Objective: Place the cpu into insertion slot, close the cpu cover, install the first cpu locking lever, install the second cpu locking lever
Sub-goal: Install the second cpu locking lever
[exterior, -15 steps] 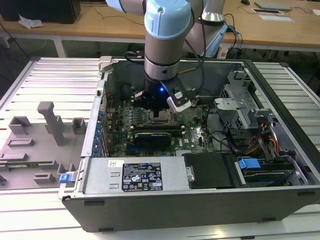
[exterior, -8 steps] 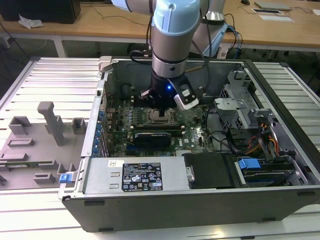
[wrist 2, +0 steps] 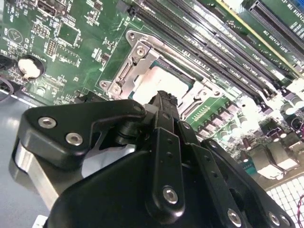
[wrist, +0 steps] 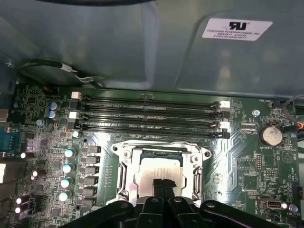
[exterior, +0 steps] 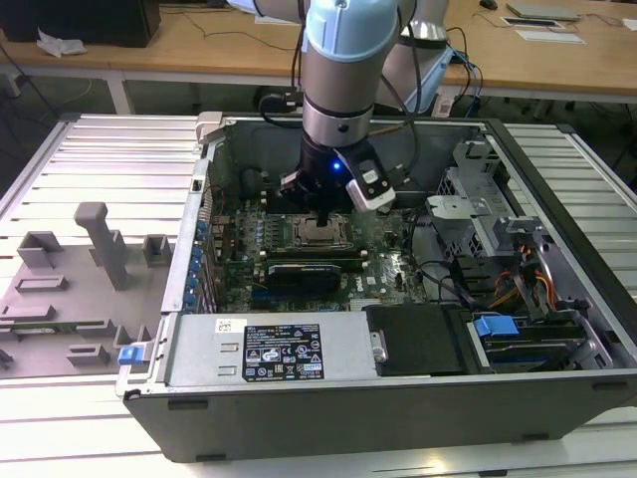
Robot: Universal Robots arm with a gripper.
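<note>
2 closed fingers of the gripper (wrist: 159, 187) are pressed on the cpu (wrist: 156, 173), seated under the cpu cover (wrist: 124, 176) at the exterior view's centre, nothing being held.

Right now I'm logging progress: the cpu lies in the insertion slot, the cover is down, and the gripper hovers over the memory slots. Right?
Not quite. The gripper is over the cpu, not the memory slots, as the first wrist view shows. The cpu lies in the insertion slot, cover down.

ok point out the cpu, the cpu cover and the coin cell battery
cpu (wrist: 159, 170), first wrist view, its silvery top
cpu cover (wrist: 124, 172), first wrist view, a side rail of the metal frame
coin cell battery (wrist: 271, 135), first wrist view, its round face
</note>
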